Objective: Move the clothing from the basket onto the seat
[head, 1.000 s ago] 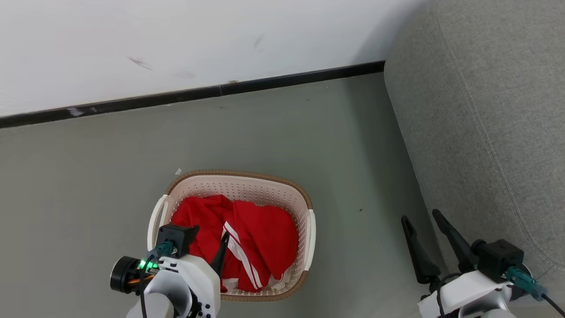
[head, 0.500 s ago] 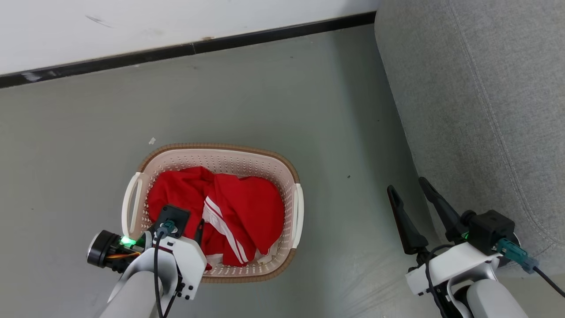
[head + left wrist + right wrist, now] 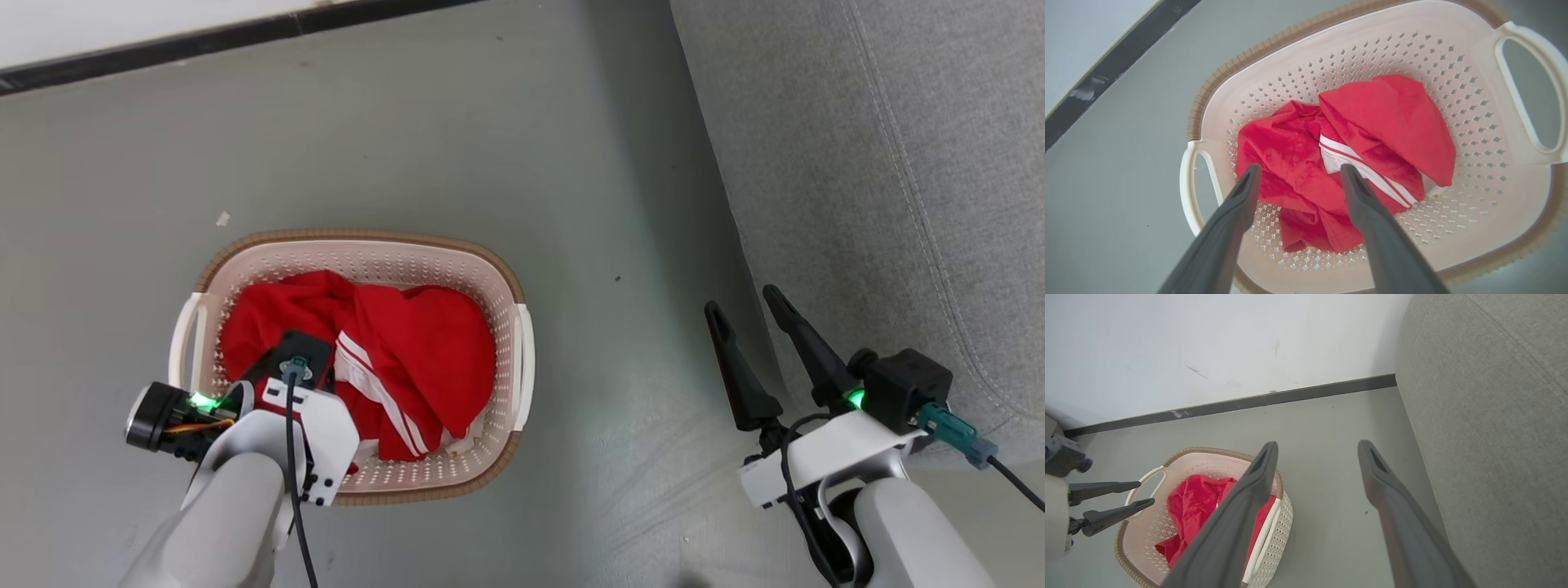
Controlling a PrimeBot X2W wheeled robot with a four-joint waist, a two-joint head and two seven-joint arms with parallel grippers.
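Observation:
The clothing (image 3: 424, 343) is a heap of red fabric with white stripes, lying in the cream perforated basket (image 3: 367, 238) on the floor. In the left wrist view my left gripper (image 3: 1300, 167) hangs open well above the basket and its clothing (image 3: 1392, 118), touching nothing. From the right wrist view the left gripper (image 3: 1146, 492) points over the basket's near-left handle. My right gripper (image 3: 741, 300) stands open and empty beside the grey seat (image 3: 898, 163), over bare floor. The right gripper (image 3: 1318, 444) looks toward the basket (image 3: 1208, 450) and the seat (image 3: 1494, 416).
A white wall with a dark baseboard (image 3: 245, 33) runs behind the basket. A small white scrap (image 3: 222, 218) lies on the grey floor. A strip of open floor (image 3: 612, 327) separates the basket from the seat's rounded side.
The head camera has tilted down, shifting the whole picture. My left gripper has tipped down toward the basket, and its finger is now hidden under the wrist in the head view. Both grippers stay open.

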